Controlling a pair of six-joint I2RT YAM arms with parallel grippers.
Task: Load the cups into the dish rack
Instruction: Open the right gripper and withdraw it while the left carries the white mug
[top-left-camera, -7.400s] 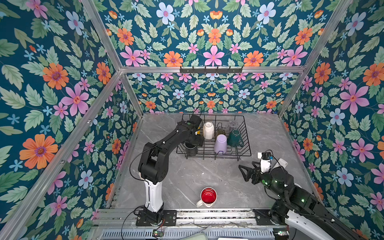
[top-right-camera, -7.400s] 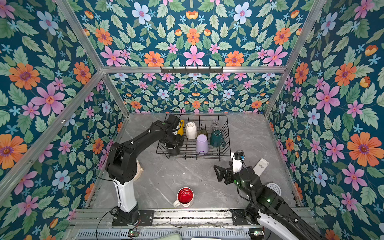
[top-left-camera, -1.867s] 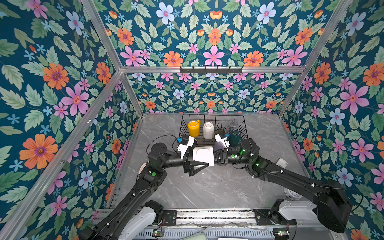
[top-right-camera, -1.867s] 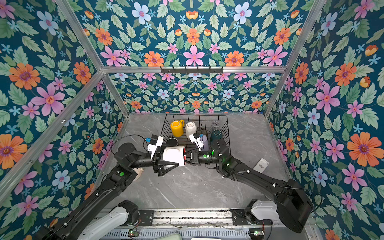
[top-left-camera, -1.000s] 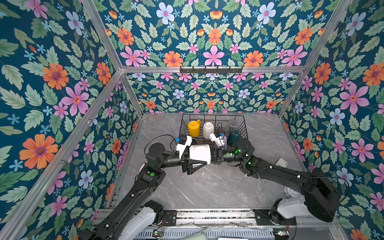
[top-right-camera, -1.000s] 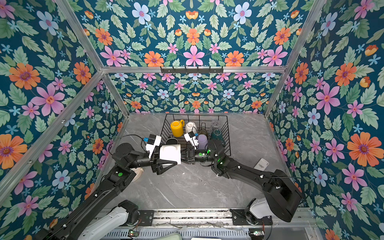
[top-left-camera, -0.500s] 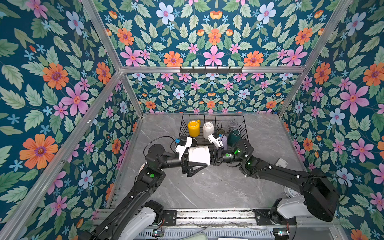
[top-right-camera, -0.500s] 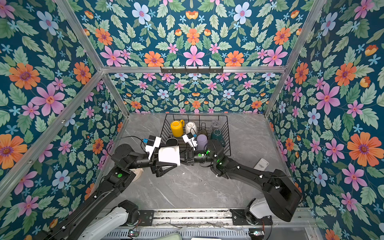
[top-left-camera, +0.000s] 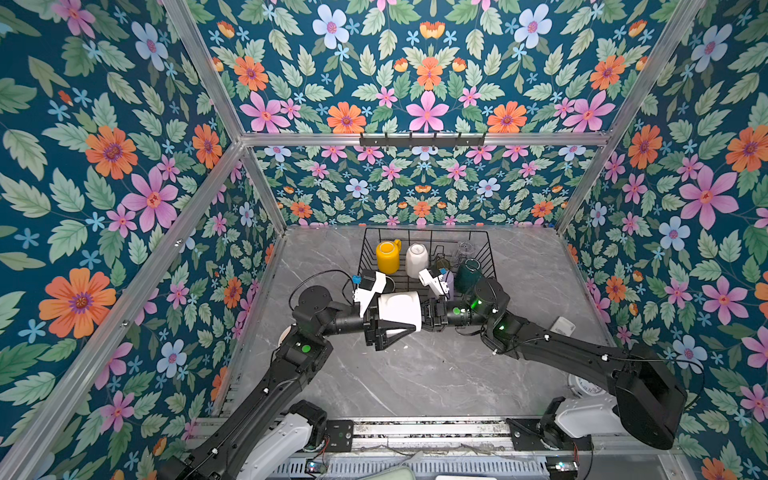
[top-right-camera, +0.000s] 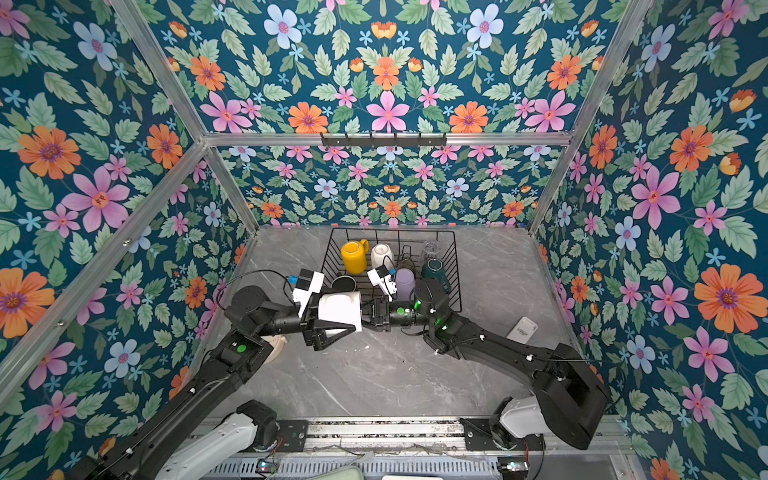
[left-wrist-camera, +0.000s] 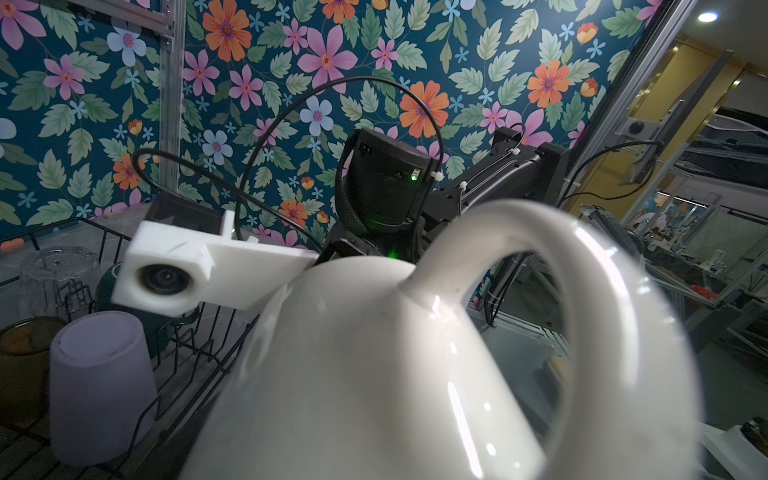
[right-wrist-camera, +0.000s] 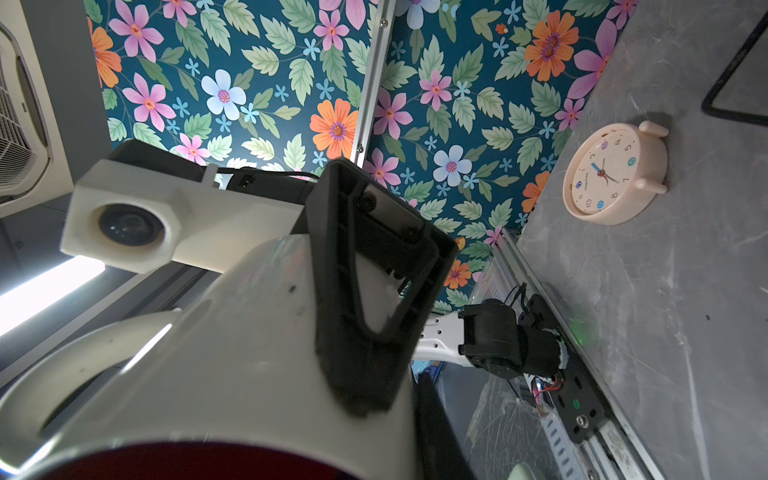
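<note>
A white mug (top-left-camera: 395, 307) with a red inside hangs on its side above the table, in front of the dish rack (top-left-camera: 490, 253). My left gripper (top-left-camera: 411, 313) is shut wide around its body; one black finger (right-wrist-camera: 365, 291) crosses the wall. My right gripper (top-left-camera: 428, 313) is at the mug's rim. One of its fingers (right-wrist-camera: 436, 424) lies along the outside of the wall; the other is hidden. In the rack stand a yellow mug (top-left-camera: 387, 257), a cream mug (top-left-camera: 416, 259), a clear glass (top-left-camera: 465, 249), a dark green mug (top-left-camera: 467, 276), a lilac tumbler (top-right-camera: 404, 284), an olive glass (top-left-camera: 442, 264) and a black mug (top-right-camera: 344, 284).
A cream round clock (right-wrist-camera: 615, 174) lies on the table by the left wall, partly under the left arm. A white clock (top-left-camera: 584, 386) lies at the front right beside the right arm's base. A small white block (top-left-camera: 562, 326) lies near the right wall.
Several seconds ago the mug stood at the table's front. Now both grippers meet at it in front of the rack. Over the last second it has barely moved.
</note>
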